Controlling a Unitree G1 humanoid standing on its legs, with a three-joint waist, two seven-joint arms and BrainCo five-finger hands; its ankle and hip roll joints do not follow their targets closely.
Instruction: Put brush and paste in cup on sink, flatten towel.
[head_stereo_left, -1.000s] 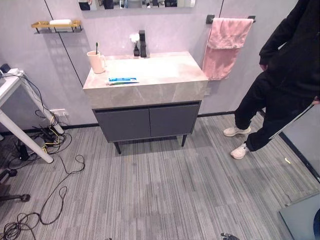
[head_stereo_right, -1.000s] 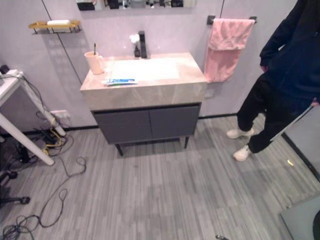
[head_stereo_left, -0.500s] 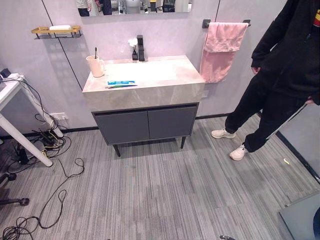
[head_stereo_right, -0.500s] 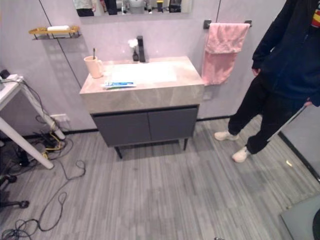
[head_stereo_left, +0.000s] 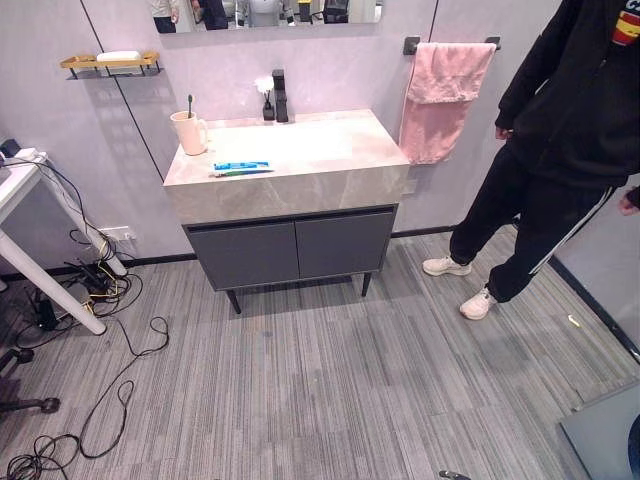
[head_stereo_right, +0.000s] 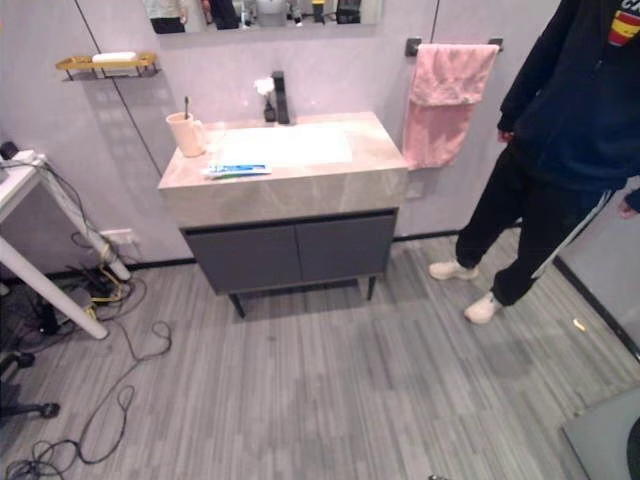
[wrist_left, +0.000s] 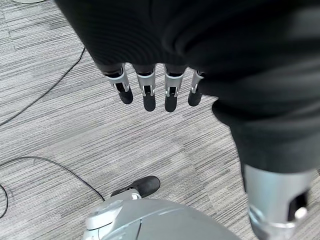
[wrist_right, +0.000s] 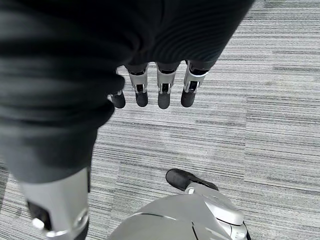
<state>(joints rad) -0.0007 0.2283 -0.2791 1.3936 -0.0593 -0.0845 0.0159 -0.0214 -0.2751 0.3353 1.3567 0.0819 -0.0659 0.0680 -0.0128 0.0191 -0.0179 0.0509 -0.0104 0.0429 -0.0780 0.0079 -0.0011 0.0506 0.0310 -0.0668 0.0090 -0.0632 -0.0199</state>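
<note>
A pale pink cup stands at the back left of the stone sink top, with a dark-handled toothbrush upright in it. A blue and white toothpaste tube lies flat near the front left edge. A pink towel hangs bunched over a black bar on the wall to the sink's right. My left hand hangs over the floor with straight fingers, holding nothing. My right hand does the same.
A person in dark clothes and white shoes stands right of the sink, close to the towel. A black faucet sits at the back of the basin. A white table and cables are on the left. A gold shelf is on the wall.
The camera has tilted up slightly, so the sink sits a little lower in view. The person has shifted a foot and straightened up. The cup, tube and towel stay where they were.
</note>
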